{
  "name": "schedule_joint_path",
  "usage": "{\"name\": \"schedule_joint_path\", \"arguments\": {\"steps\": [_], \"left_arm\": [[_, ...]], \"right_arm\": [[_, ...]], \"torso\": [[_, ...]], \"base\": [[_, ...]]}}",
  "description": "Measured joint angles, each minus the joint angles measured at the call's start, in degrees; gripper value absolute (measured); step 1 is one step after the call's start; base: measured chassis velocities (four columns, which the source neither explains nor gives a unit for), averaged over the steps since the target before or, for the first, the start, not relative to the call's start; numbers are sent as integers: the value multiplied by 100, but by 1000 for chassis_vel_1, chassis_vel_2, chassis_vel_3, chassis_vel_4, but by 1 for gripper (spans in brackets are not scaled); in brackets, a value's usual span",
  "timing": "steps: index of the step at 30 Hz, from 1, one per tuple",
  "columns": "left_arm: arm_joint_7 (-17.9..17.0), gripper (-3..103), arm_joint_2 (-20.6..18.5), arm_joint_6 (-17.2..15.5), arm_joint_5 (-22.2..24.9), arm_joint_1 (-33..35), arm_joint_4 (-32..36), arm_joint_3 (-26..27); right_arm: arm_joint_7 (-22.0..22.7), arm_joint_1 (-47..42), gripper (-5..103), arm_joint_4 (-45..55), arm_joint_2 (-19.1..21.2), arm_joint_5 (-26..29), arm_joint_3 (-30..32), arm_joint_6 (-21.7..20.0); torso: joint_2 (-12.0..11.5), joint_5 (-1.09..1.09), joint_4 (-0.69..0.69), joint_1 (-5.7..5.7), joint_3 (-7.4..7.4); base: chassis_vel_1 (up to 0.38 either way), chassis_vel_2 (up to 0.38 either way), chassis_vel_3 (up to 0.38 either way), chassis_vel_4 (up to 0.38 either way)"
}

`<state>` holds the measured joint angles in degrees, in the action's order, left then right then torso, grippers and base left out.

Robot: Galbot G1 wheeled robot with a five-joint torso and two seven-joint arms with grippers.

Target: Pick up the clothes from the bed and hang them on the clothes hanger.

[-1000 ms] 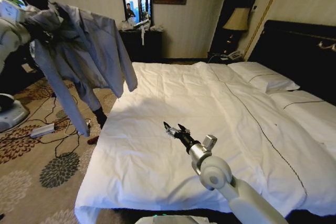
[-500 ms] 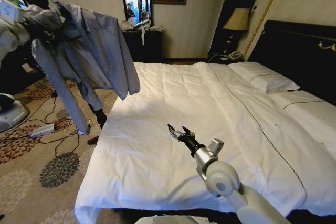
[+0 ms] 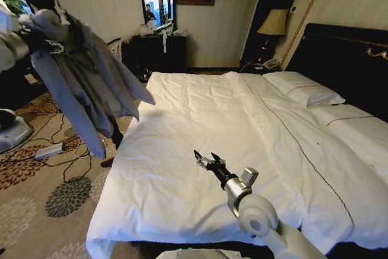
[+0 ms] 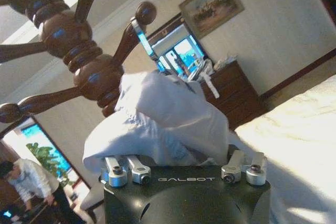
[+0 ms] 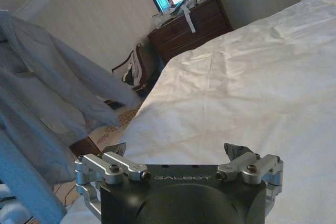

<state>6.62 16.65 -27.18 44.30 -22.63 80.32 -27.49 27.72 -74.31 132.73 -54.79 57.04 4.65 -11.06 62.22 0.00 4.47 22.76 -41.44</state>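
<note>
- Grey-blue thin fabric: the shirt point(image 3: 85, 83) hangs in the air at the far left of the scene, off the bed point(image 3: 254, 144) and beside its left edge, with sleeves and hem trailing toward the floor.
- Left gripper point(image 4: 184, 169): opening to release a bunched fold of the shirt, raised close to the turned wooden pegs of a coat stand point(image 4: 79, 51).
- Silver metal hook point(image 4: 144, 40): rises from the bunched cloth next to a peg; probably the hook of the clothes hanger, whose dark bar cannot be made out under the fabric.
- Right gripper point(image 3: 206, 161): fingers spread and empty, hovering low over the near part of the white duvet, well apart from the shirt.
- Handling, as a judgement: the shirt looks light, limp and easily swung; it gives no stiffness of its own, so a hold near the collar or shoulder seam would control it best, while the loose sleeves may snag.
- Surroundings: cables point(image 3: 66, 150) and a small white box lie on the patterned carpet point(image 3: 36, 210) below the shirt; a dark dresser point(image 3: 160, 50) with a mirror stands at the far wall; a lamp point(image 3: 274, 23) stands by the black headboard point(image 3: 345, 59).
- Obstruction: the stand's several projecting pegs crowd the hook and could catch the cloth.
</note>
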Motion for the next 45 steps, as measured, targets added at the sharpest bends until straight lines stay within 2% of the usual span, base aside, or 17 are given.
{"name": "schedule_joint_path", "arguments": {"steps": [1, 2, 3, 5, 7, 13, 19, 24, 29, 33, 38, 45], "left_arm": [[-17, 82, -101, 10, 21, 235, 128, 176], [-20, 88, -239, 8, 43, 618, 279, 498], [-20, 88, -239, 8, 43, 618, 279, 498], [-28, 97, -486, 6, 64, 1214, 523, 1085], [-36, 100, -754, 93, 110, 1555, 769, 1381], [-57, 100, -1140, 322, 247, 1785, 1133, 1485], [-80, 100, -1365, 332, 386, 1835, 1483, 1446], [-147, 100, -1373, 263, 429, 1838, 1597, 1412], [-219, 100, -1317, 371, 520, 1816, 1678, 1430], [-297, 100, -1246, 538, 691, 1800, 1743, 1467], [-540, 100, -1058, 932, 1176, 1832, 1869, 1438], [-563, 100, -971, 1219, 1443, 1845, 1899, 1418]], "right_arm": [[-2, 2, 100, -3, 5, -2, -2, 0], [-3, 14, 100, -7, 9, -1, -5, 0], [-3, 14, 100, -7, 9, -1, -5, 0], [-3, 50, 100, -19, 13, 5, -13, -1], [-4, 84, 100, -44, 12, 15, -46, -3], [-4, 142, 100, -127, -16, 18, -138, -5], [-3, 210, 100, -205, -78, 10, -229, -5], [-3, 181, 100, -202, -85, 4, -224, -6], [-2, 49, 100, -126, -48, -20, -146, -6], [-1, -18, 100, -75, -19, -25, -80, -6], [-2, -89, 100, -32, -17, -52, -45, -6], [-7, -202, 100, -1, -2, -101, -24, -6]], "torso": [[0, 2, 1, 0, 0], [0, 1, 2, 0, -1], [0, 1, 2, 0, -1], [0, -4, -2, 1, -1], [0, -1, -5, 0, 0], [0, 0, 2, 0, -1], [0, 1, -2, 0, 0], [-1, 0, 0, 1, -1], [-1, 0, -1, 0, 0], [-1, 0, 0, 1, 0], [-1, 0, 0, 0, -1], [-1, 0, -1, 0, -1]], "base": [[0, 0, 0, 0], [0, 0, 0, 0], [0, 0, 0, 0], [0, 0, 0, 0], [0, 0, 0, 0], [0, 0, 0, 0], [0, 0, 0, 0], [0, 0, 0, 0], [0, 0, 0, 0], [0, 0, 0, 0], [0, 0, 0, 0], [0, 0, 0, 0]]}}
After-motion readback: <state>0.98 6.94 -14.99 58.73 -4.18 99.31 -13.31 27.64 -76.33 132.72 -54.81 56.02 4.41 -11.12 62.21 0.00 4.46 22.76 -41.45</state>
